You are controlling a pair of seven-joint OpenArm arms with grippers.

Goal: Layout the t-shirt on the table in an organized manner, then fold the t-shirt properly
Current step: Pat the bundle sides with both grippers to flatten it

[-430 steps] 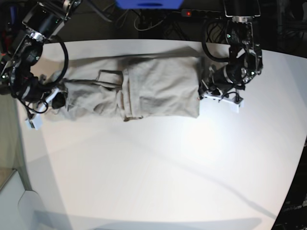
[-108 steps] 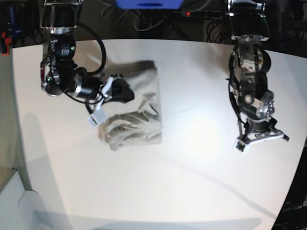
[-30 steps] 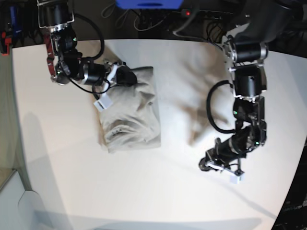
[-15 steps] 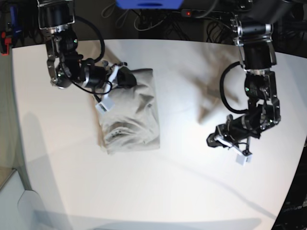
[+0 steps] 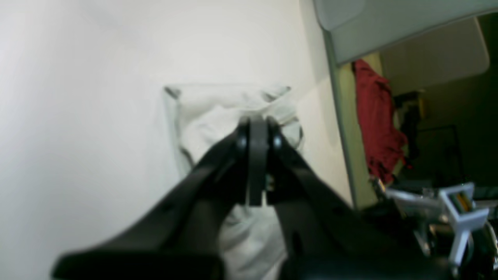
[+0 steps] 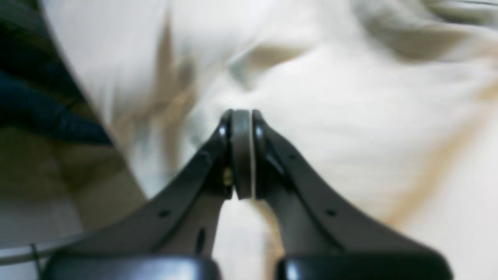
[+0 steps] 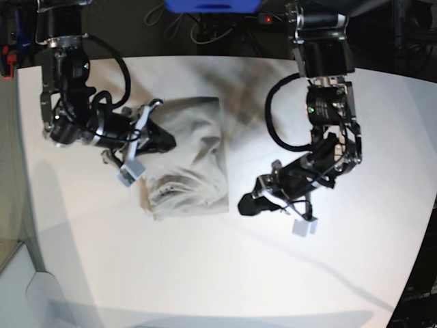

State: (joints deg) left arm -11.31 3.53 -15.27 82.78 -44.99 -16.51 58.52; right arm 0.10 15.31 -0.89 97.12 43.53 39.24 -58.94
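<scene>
White tabletop fills most of the base view, with dark cabling and a blue object along the far edge of the table (image 7: 225, 273). Taking the t-shirt (image 7: 194, 147) as the landmark: it lies as a compact folded rectangle on the table, well toward the side worked by the right arm, its long axis running from the far edge toward the near edge. The far end is flat and square-cornered; the near end is rumpled, with loose layers bunched up.

The right gripper (image 7: 164, 141) hovers over the shirt, on the side nearest its own arm, jaws pinched fully together; in the right wrist view the tips meet with no cloth visibly caught between them, so it appears to neither press nor hold. The left gripper (image 7: 244, 206) hovers just beside the shirt's near corner, over bare table, its jaws likewise closed tight on nothing.

Risk, as I judge it: any sideways drag by the right gripper would shear the stacked layers and undo the fold, and the left one could snag the bunched near end if it sweeps in low.
</scene>
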